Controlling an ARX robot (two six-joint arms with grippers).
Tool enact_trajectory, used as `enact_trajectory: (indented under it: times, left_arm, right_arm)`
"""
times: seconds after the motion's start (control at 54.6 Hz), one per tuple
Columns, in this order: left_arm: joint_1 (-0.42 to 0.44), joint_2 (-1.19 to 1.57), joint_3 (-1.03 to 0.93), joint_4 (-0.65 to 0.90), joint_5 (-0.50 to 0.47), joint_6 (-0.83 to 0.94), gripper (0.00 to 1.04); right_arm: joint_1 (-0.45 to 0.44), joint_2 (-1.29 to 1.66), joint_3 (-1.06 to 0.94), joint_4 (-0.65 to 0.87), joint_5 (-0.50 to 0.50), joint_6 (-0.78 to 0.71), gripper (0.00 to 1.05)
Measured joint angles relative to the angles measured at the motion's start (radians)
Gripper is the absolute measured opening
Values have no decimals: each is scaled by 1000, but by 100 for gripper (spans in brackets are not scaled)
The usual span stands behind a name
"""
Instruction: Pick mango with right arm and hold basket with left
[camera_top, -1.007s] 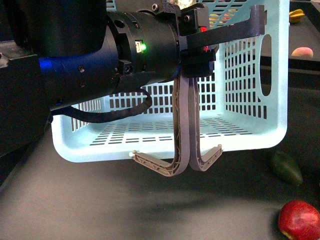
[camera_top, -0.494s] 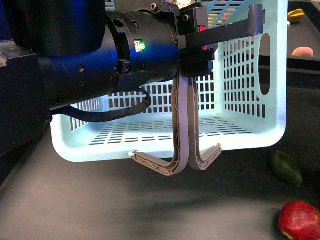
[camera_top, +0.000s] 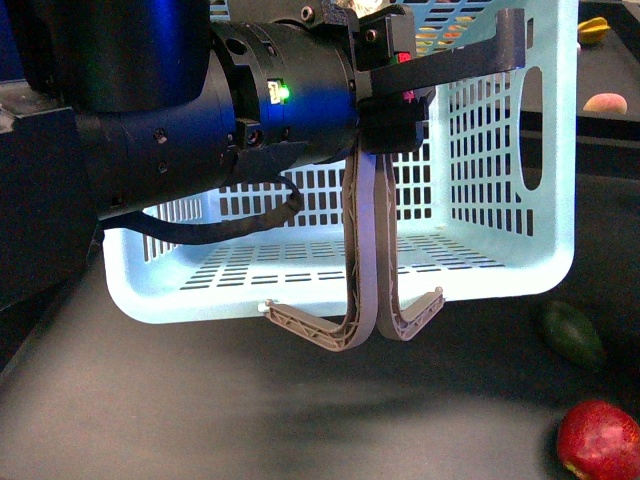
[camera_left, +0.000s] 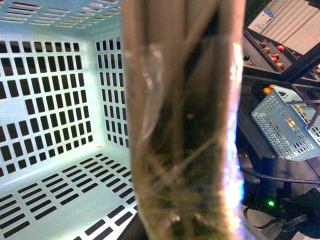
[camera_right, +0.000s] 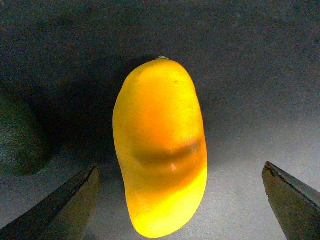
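My left gripper (camera_top: 392, 95) is shut on the two grey-brown handles (camera_top: 365, 260) of the pale turquoise basket (camera_top: 500, 200) and holds it tilted, open side toward me. In the left wrist view the handles (camera_left: 182, 125) fill the middle, with the basket's slotted inside (camera_left: 60, 100) behind them. The basket looks empty. The yellow-orange mango (camera_right: 160, 150) lies on the dark table in the right wrist view. My right gripper (camera_right: 181, 167) is open with one finger (camera_right: 65, 205) on each side of the mango, apart from it. The mango is not seen in the front view.
A dark green oval fruit (camera_top: 573, 335) and a red apple (camera_top: 598, 440) lie at the front right. A pinkish fruit (camera_top: 604, 103) and a yellow ridged fruit (camera_top: 592, 30) lie at the back right. The green fruit (camera_right: 17, 135) is beside the mango. Another basket (camera_left: 287, 122) is farther off.
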Motion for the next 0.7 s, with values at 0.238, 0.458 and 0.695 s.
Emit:
enact_trajectory:
  times: [0.238,0.458,0.695]
  left_arm:
    - [0,0,0,0,0,0,6]
    - [0,0,0,0,0,0,6]
    - [0,0,0,0,0,0,6]
  right_arm:
    - [11,51,67,-16,16,3,97]
    - [13,100,106,-29,27,6,97]
    - [-17,143,129,-27,30,20,97]
